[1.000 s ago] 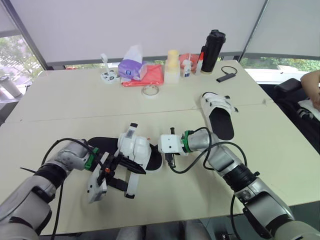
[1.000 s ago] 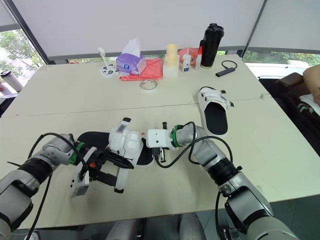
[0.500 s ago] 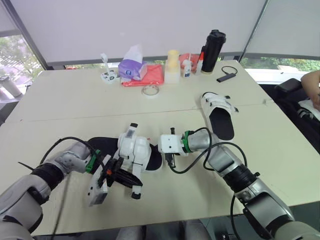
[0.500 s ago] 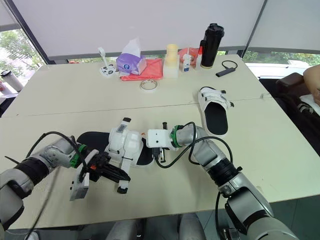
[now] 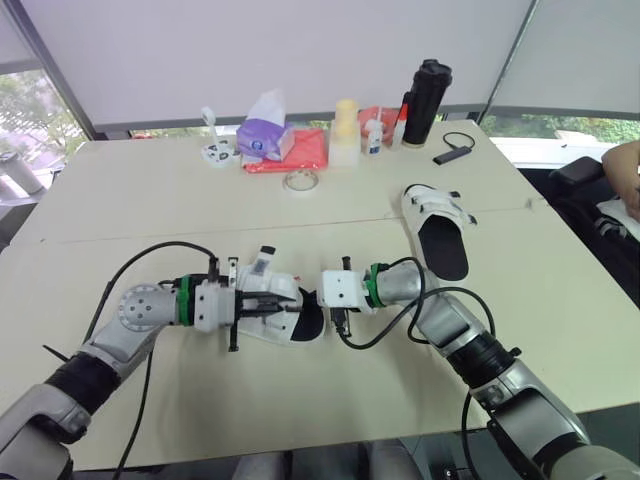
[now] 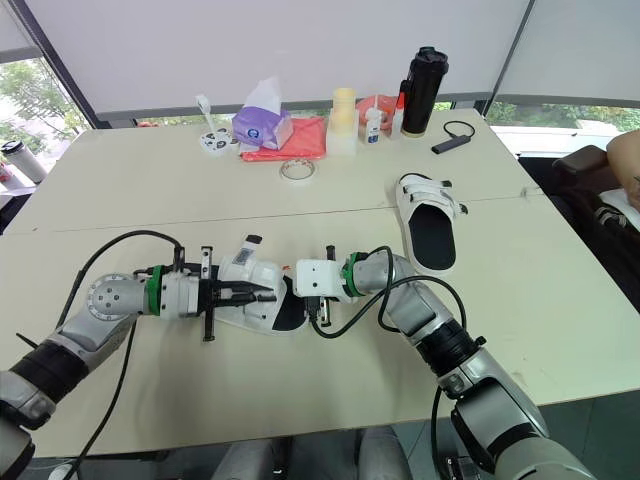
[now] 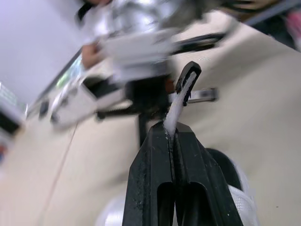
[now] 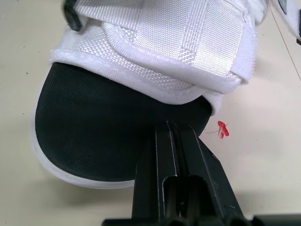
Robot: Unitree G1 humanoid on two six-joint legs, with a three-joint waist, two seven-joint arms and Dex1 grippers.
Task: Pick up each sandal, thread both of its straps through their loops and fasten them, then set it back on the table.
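Note:
A white sandal with a black footbed point(image 5: 272, 292) lies on the table's near half between my two grippers. My left gripper point(image 5: 280, 308) points right at it and is shut on the sandal's white strap with a black tip point(image 7: 181, 96), the strap pinched between its fingers point(image 7: 160, 155). My right gripper point(image 8: 171, 128) is shut, and its tips rest on the black footbed at the sandal's open end point(image 8: 108, 127). The second sandal point(image 5: 437, 225), with its straps across it, lies apart at the right on the table point(image 5: 150, 200).
Along the far edge stand a tissue pack point(image 5: 264, 135), a red cloth point(image 5: 300, 152), a tape ring point(image 5: 299, 180), a pale cup point(image 5: 345, 130), small bottles point(image 5: 373, 137) and a black flask point(image 5: 424, 100). A black cable point(image 5: 456, 147) lies right. A person's arm point(image 5: 625, 170) shows far right.
My left gripper, open and lower at the sandal's near side a second ago, has swung up, turned to point right and shut on the strap. The right arm has stayed put.

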